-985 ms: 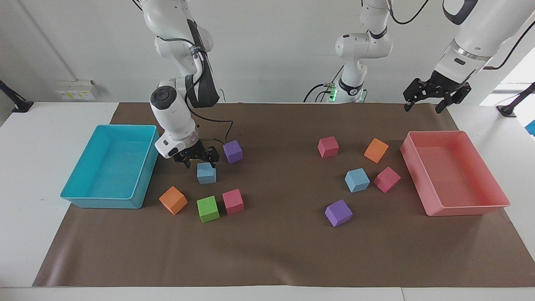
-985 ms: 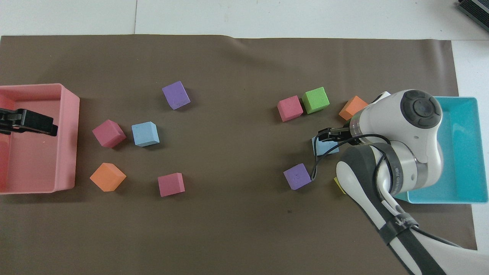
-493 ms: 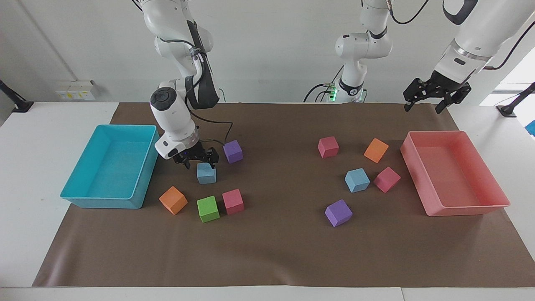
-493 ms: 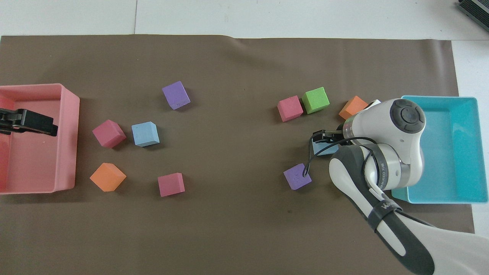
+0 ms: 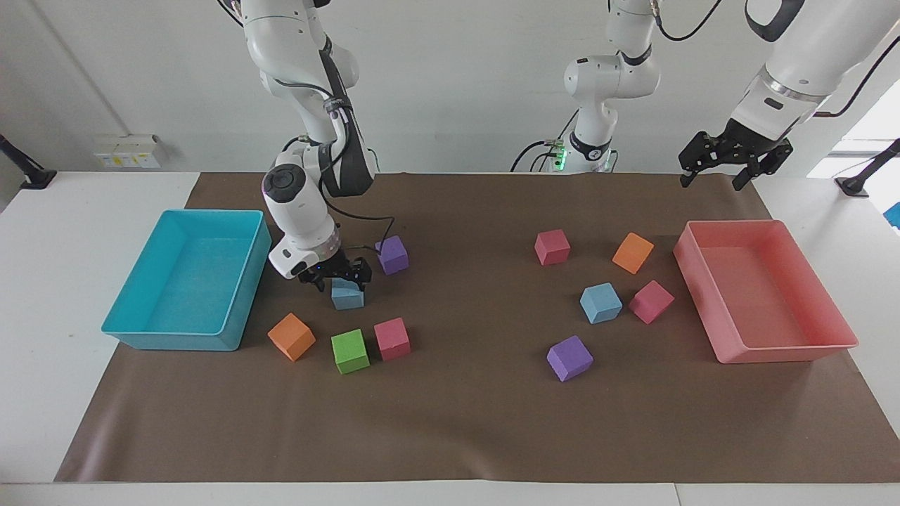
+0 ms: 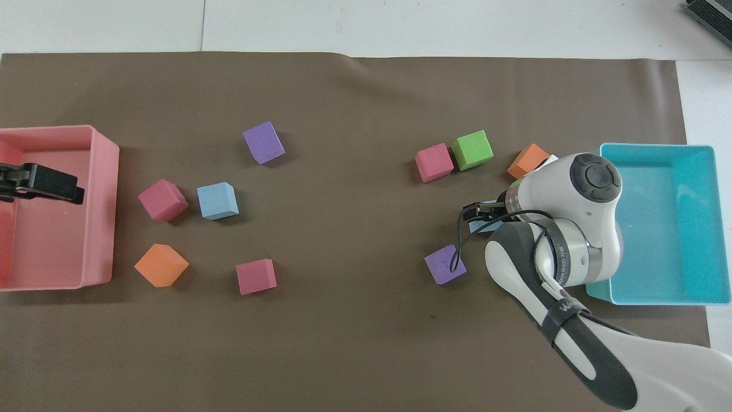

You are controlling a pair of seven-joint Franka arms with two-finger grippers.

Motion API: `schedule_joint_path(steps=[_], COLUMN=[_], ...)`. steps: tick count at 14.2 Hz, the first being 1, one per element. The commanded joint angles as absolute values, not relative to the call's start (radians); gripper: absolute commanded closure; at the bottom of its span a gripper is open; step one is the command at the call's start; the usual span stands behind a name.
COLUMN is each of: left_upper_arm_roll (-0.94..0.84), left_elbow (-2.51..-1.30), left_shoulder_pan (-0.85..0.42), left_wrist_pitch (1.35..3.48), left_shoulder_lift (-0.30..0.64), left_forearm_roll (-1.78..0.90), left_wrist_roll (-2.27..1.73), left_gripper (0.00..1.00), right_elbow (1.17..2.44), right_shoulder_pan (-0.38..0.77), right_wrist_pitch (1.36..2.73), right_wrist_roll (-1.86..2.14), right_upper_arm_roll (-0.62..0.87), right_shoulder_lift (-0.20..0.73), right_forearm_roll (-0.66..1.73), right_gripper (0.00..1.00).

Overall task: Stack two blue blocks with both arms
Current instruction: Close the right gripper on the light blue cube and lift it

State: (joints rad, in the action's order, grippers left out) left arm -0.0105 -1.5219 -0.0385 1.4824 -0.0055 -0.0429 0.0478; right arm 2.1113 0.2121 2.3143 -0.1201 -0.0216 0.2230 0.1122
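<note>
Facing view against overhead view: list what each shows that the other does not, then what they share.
Only the facing view: the right gripper down at a blue block, open fingers on either side of it; the left gripper whole, waiting high over the mat's edge near the pink tray.

Only the overhead view: the right arm covers nearly all of that block.

Both: the other blue block beside a pink cube, and the turquoise tray.
</note>
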Motion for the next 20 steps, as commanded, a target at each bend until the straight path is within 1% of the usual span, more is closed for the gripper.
schedule_joint_path(steps=[1,7,8,9,10,15,17,20], left_upper_arm_roll=[-0.02,-0.02,-0.02,-0.02,-0.02,-0.02,-0.02,-0.018], left_elbow=[-1.529,-1.539,-1.54,-1.54,-1.54,-1.546,-1.546,-1.546], left_shoulder_pan=[-0.022,-0.021,-0.023,-0.023,-0.023,-0.021,-0.021,-0.023], left_wrist_pitch=[1.476,1.494,1.503,1.505,1.506,1.526,1.525,1.526], left_shoulder_lift=[-0.02,-0.021,-0.023,-0.021,-0.021,-0.023,-0.023,-0.023], left_forearm_roll=[-0.038,-0.038,-0.038,-0.038,-0.038,-0.038,-0.038,-0.037], left_wrist_roll=[0.048,0.049,0.049,0.049,0.049,0.052,0.052,0.054], left_gripper=[0.0,0.0,0.0,0.0,0.0,0.0,0.0,0.0], right_elbow=[2.143,2.155,2.164,2.174,2.174,2.129,2.082,2.027], right_shoulder_pan=[0.209,0.209,0.21,0.21,0.216,0.218,0.207,0.184], right_wrist_pitch=[2.345,2.35,2.359,2.37,2.37,2.338,2.258,2.13], right_wrist_roll=[-0.077,-0.066,-0.067,-0.074,-0.113,-0.109,-0.054,-0.002], right_upper_arm_roll=[-0.018,-0.018,-0.018,-0.018,-0.018,-0.02,-0.023,-0.026], right_shoulder_lift=[0.219,0.216,0.212,0.21,0.21,0.207,0.192,0.141], right_forearm_roll=[0.137,0.138,0.138,0.138,0.138,0.121,0.12,0.115], right_gripper=[0.0,0.0,0.22,0.94,1.0,1.0,1.0,1.0])
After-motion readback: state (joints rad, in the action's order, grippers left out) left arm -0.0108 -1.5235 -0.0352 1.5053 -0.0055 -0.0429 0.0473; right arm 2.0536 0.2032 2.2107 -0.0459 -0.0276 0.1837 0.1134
